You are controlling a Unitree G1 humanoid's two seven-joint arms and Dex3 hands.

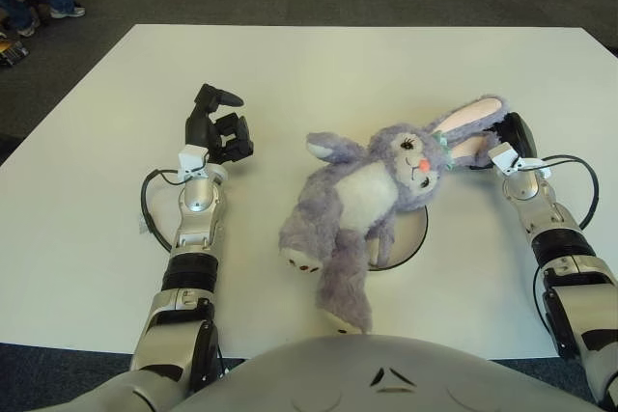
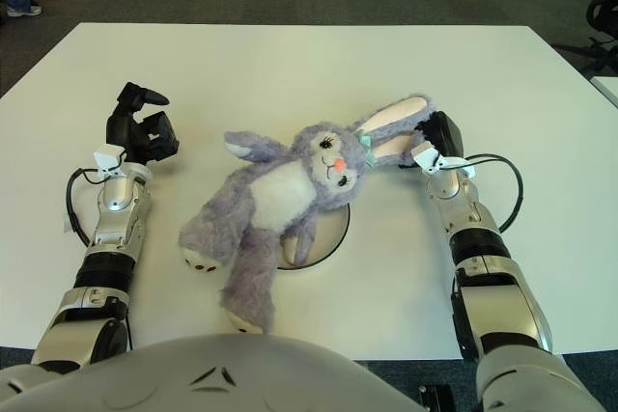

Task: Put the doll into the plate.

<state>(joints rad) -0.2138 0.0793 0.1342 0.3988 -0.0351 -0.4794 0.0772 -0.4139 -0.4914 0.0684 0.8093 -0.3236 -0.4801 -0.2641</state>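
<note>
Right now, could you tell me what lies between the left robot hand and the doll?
Only bare white table separates the left robot hand from the doll; the left eye view shows this.

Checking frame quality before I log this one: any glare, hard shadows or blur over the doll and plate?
Left eye view: even light, no glare on the table; the doll is sharp and hides most of the plate. Right eye view: only soft shadow under the doll; right hand at its ear, left hand idle, both crisp.
</note>
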